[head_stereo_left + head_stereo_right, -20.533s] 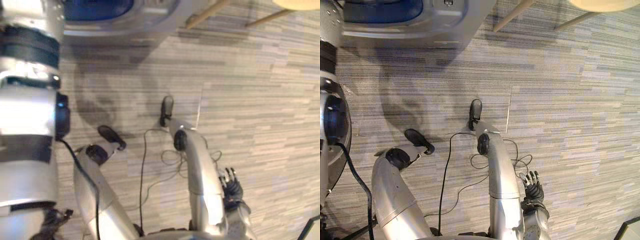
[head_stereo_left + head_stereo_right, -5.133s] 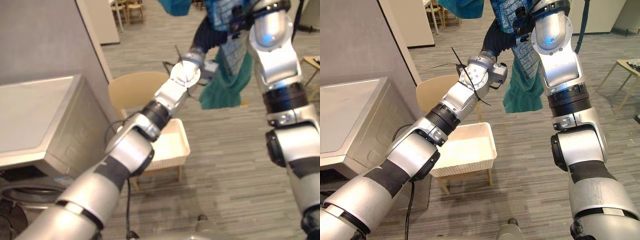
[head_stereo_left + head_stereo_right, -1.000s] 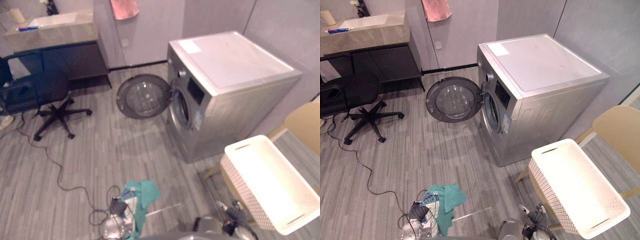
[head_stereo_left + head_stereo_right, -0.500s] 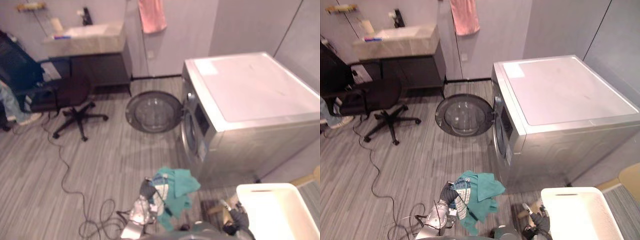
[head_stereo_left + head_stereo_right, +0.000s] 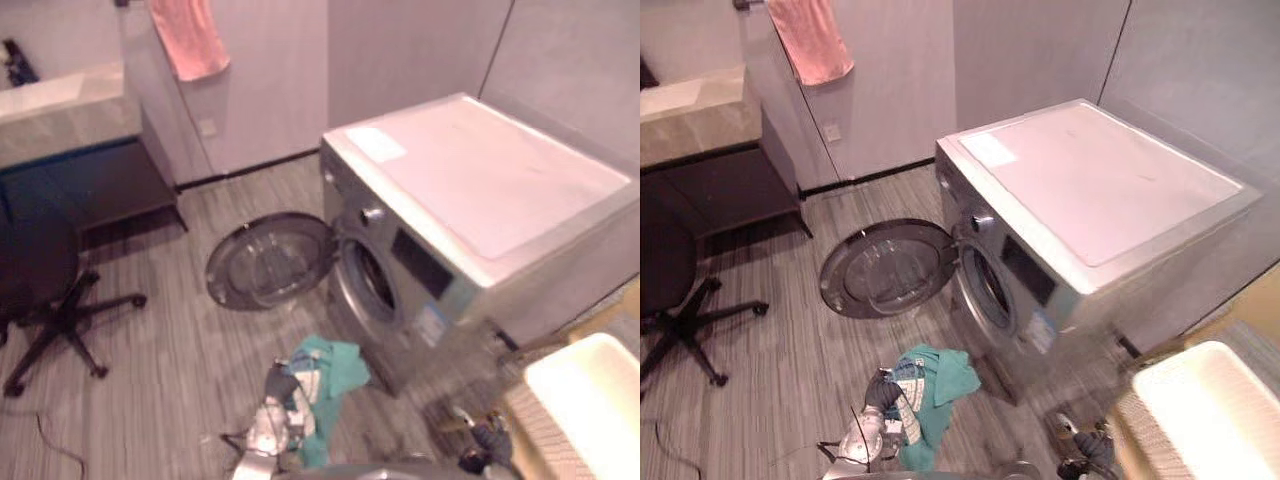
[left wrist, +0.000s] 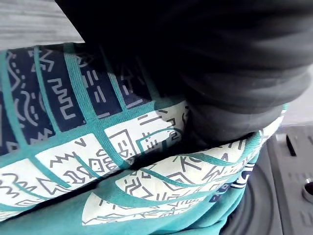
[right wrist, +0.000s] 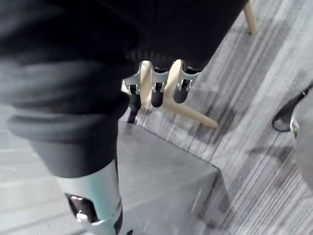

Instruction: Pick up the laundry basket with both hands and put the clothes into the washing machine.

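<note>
The teal patterned clothes point(image 5: 933, 382) hang bunched at my left hand point(image 5: 880, 393), low in the middle of the frame. In the left wrist view the cloth point(image 6: 122, 147) lies pressed right up against the hand's dark cover and hides the rest of the hand, so I cannot tell how that hand is set on it. The bundle sits in front of the washing machine point(image 5: 1090, 190), below its round door point(image 5: 885, 268), which stands swung open toward the left of the frame. The dark port point(image 5: 985, 290) shows on the machine's front face, just above and to the right of the clothes.

My right hand point(image 5: 1085, 448) is at the bottom of the frame, right of centre. Its fingers point(image 7: 155, 88) are straight and loose, holding nothing, with striped grey floor point(image 7: 244, 127) and a pale wooden chair leg point(image 7: 193, 111) past them.

The white laundry basket point(image 5: 1175, 362) is in the lower right corner, just beside my right hand, but the two are not touching. A tan chair point(image 5: 1245, 300) edge shows behind it.

At the upper left a pink towel point(image 5: 810, 38) hangs on the wall to the right of a grey worktop point(image 5: 690, 112). A dark office chair point(image 5: 670, 285) stands at the left edge.
</note>
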Available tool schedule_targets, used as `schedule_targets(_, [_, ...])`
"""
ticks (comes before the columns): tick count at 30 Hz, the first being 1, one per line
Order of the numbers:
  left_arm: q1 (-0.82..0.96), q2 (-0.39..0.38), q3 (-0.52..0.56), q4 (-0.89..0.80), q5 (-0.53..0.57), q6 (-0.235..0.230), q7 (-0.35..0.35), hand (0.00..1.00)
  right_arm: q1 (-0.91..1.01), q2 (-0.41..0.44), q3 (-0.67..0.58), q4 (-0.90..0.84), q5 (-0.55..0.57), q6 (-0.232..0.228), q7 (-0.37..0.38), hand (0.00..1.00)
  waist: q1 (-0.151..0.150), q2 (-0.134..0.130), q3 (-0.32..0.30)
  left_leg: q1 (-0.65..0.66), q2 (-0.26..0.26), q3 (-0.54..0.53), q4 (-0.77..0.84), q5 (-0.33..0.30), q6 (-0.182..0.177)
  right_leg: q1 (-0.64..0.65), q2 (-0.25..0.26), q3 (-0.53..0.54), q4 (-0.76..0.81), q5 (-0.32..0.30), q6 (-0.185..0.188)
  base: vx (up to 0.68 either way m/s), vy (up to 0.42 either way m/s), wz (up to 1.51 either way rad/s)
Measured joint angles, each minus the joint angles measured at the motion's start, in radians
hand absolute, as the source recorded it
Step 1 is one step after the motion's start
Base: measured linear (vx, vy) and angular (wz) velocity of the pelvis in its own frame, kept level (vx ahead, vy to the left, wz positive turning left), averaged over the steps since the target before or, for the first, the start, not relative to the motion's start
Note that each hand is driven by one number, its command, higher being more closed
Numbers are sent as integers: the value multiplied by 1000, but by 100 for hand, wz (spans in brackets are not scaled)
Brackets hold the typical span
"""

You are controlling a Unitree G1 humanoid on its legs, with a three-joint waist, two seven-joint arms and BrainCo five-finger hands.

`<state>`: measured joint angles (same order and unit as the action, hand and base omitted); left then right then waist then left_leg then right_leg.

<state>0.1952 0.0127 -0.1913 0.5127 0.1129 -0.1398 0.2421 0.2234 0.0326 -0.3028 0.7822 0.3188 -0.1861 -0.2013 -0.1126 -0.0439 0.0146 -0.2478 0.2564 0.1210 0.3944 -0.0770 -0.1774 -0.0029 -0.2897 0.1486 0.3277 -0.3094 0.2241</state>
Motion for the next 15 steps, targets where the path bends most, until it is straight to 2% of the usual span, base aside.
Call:
schedule_targets(1, [-2,33,5,0,-6,0,2,100,-2,31,10,21,6,1,8,0,-7,-44,-24,-3,-47,22,2,-19,26,-17,-41,22,5,82,-16,350,528,18])
schedule_targets(2, [-2,43,6,-1,-13,0,2,100,-6,31,11,30,7,6,11,0,-7,-40,-24,0,-55,30,0,-23,31,-33,-43,36,18,139,-24,315,513,-9])
schedule_targets(3, [-3,52,6,-4,-27,-1,3,100,-21,34,-5,24,15,7,10,0,-5,-25,-18,20,-66,58,-25,-24,35,-88,-44,51,70,254,-64,269,510,-44])
schedule_targets(4, [-3,52,6,-4,-33,0,6,100,-36,36,-16,12,38,1,9,0,-1,-17,-13,67,-76,106,-72,-29,59,-148,-51,39,132,367,-119,250,495,-64])
schedule_targets(5, [-3,52,6,-4,-33,0,7,100,-42,37,-12,8,55,-3,11,0,5,-11,-10,101,-83,136,-100,-28,71,-179,-59,28,175,396,-140,207,436,-98])
schedule_targets(6, [-6,51,6,-6,-33,0,14,100,-43,36,-7,-10,77,-3,13,0,8,7,3,177,-92,200,-161,-28,100,-251,-64,-49,331,369,-182,180,384,-113])
schedule_targets(7, [-9,50,6,-9,-33,1,22,100,-39,36,-10,-33,87,-4,13,0,4,32,18,253,-109,246,-226,-21,111,-302,-84,-183,468,296,-225,177,358,-103])
schedule_targets(8, [-12,50,6,-11,-33,0,21,100,-38,36,-11,-40,88,-4,12,0,1,38,23,274,-114,260,-244,-19,114,-312,-90,-233,499,273,-224,175,300,-107])
schedule_targets(9, [-29,51,10,-17,-33,0,22,100,-34,35,-11,-53,86,-3,13,0,-13,58,32,325,-134,313,-299,-17,117,-347,-93,-393,567,196,-224,189,225,-109])
schedule_targets(10, [-53,51,12,-17,-33,0,22,100,-34,35,-11,-59,81,-3,13,0,-18,70,39,341,-141,358,-320,-22,125,-380,-52,-486,557,139,-221,228,205,-121])
schedule_targets(11, [-69,50,14,-17,-33,0,22,100,-35,35,-10,-62,79,-2,13,0,-20,73,48,348,-142,381,-330,-27,131,-397,-18,-516,537,118,-216,229,129,-115])
schedule_targets(12, [-96,48,19,-15,-33,0,19,100,-41,35,-12,-68,69,-2,19,0,-26,79,63,361,-139,426,-346,-39,137,-421,67,-557,439,100,-205,190,66,-103])
schedule_targets(13, [-113,46,29,-14,-32,0,17,100,-39,35,-14,-80,64,-2,26,0,-41,77,75,375,-138,465,-357,-60,135,-416,115,-637,286,106,-213,197,15,-92])
schedule_targets(14, [-119,44,31,-11,-32,1,14,100,-35,36,-14,-88,64,-2,27,0,-50,76,74,378,-139,481,-354,-75,127,-406,124,-693,190,124,-235,253,-22,-76])
schedule_targets(15, [-129,30,32,-3,-31,0,1,100,-28,28,-15,-102,63,-4,26,0,-55,54,69,406,-156,510,-356,-99,103,-358,136,-775,12,237,-376,285,-29,-63])
